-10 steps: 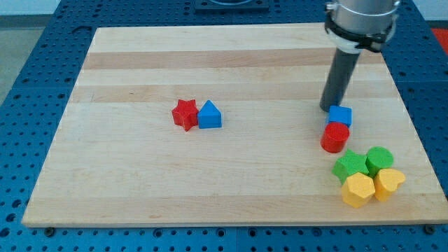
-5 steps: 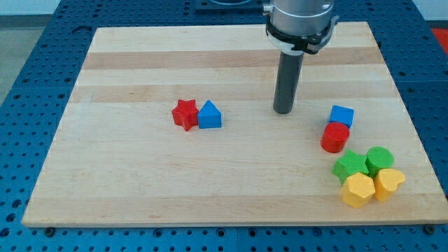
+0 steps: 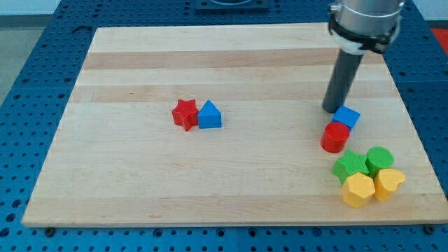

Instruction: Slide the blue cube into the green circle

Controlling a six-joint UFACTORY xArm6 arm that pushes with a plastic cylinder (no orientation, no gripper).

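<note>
The blue cube [image 3: 346, 117] sits at the board's right, turned slightly, touching the red cylinder [image 3: 335, 137] just below it. The green circle [image 3: 379, 159] lies lower right of them, next to a green star-like block [image 3: 349, 166]. My tip [image 3: 331, 110] rests on the board right at the blue cube's upper-left side, touching or nearly touching it. The rod rises toward the view's top right.
Two yellow blocks [image 3: 359, 190] [image 3: 388, 183] sit below the green ones near the board's lower right corner. A red star [image 3: 185, 114] and a blue house-shaped block [image 3: 209, 115] touch each other left of centre. The board's right edge [image 3: 413, 126] is close.
My tip swung left away from the blue cube, then came back to its upper-left side. The blue cube has shifted a little to the right and rotated slightly.
</note>
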